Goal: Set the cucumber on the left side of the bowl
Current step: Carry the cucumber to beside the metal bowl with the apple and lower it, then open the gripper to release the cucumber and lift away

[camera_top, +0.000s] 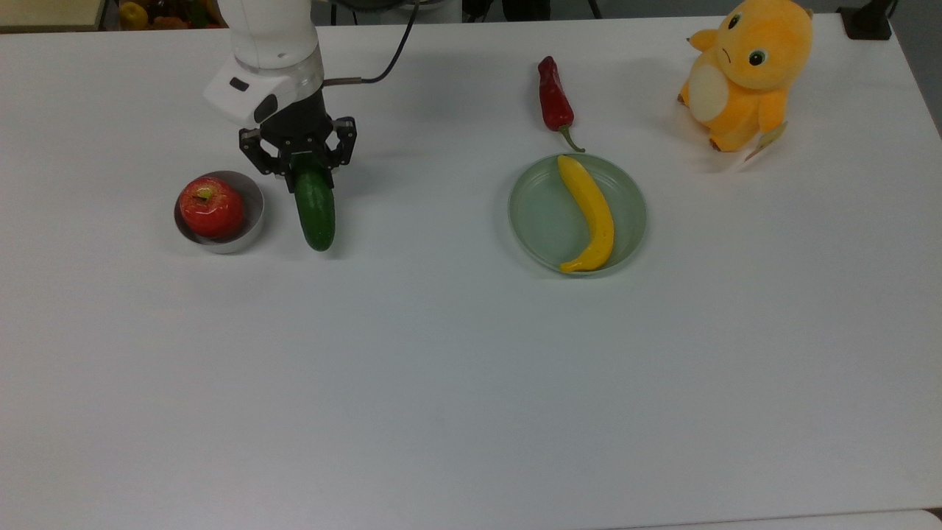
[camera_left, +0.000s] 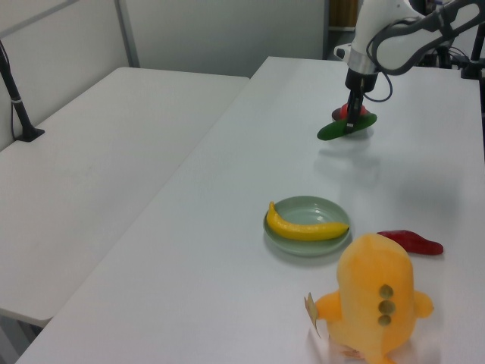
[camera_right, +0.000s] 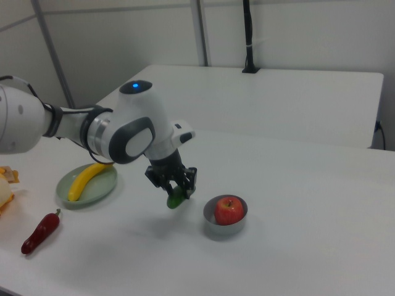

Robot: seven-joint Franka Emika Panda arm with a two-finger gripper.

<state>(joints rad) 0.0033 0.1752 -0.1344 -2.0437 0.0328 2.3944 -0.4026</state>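
A white counter (camera_top: 471, 368) fills the room's working area, with a second white table (camera_left: 98, 152) beside it and pale partition walls behind. Going left to right in the top view: a small grey metal bowl (camera_top: 252, 197) sits on the top view's left, holding a red apple (camera_top: 211, 207). Just to the bowl's right in the top view, the robot's hand (camera_top: 307, 168) hangs from the white arm (camera_top: 268, 44), its two black fingers closed on the middle of the cucumber (camera_top: 315, 210). The dark green cucumber points toward the near edge of the counter, close beside the bowl but not touching it in the top view. In the right view the cucumber (camera_right: 175, 199) hangs in the hand (camera_right: 176, 189) just to the bowl's (camera_right: 225, 223) left; whether its lower end touches the counter cannot be told. In the left view the cucumber (camera_left: 346, 126) lies across in front of the bowl (camera_left: 367, 127).

Well to the right in the top view, a pale green plate (camera_top: 544, 221) carries a yellow banana (camera_top: 591, 213). A red chili pepper (camera_top: 554, 96) lies on the counter just beyond the plate's far rim. At the far right corner in the top view sits an orange plush toy (camera_top: 747, 70), upright and facing the near side.
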